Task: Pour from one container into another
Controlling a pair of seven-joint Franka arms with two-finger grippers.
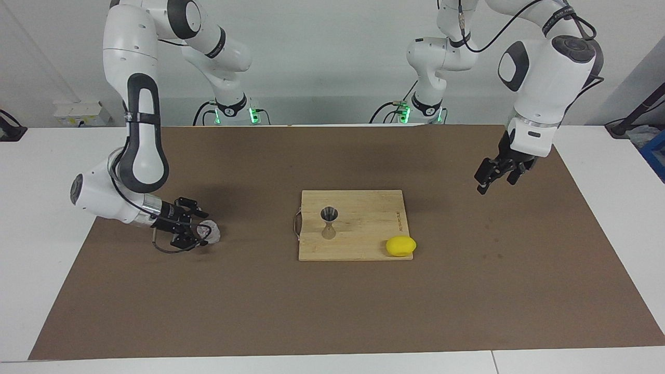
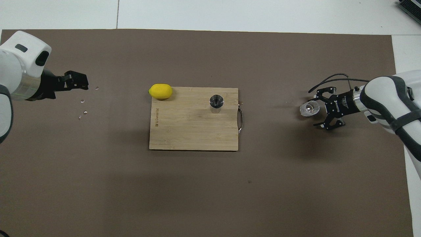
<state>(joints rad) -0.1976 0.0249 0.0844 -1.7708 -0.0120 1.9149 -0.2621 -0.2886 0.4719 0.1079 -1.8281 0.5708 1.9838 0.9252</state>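
Observation:
The clear squat cup (image 1: 211,232) stands on the brown mat toward the right arm's end of the table; it also shows in the overhead view (image 2: 309,108). My right gripper (image 1: 201,228) (image 2: 314,110) is low at the cup, open, with a finger on either side of it and not closed on it. The silvery metal jigger (image 1: 329,221) (image 2: 216,102) stands upright on the wooden board (image 1: 363,228) (image 2: 190,128) at the middle of the table. My left gripper (image 1: 492,177) (image 2: 76,81) moves in the air over the mat at the left arm's end, holding nothing.
A yellow lemon (image 1: 400,245) (image 2: 160,91) lies at the board's corner farther from the robots, toward the left arm's end. A few small water drops (image 2: 84,105) lie on the mat (image 1: 332,311) under the left gripper. The board has a metal handle (image 2: 241,121) on the edge facing the cup.

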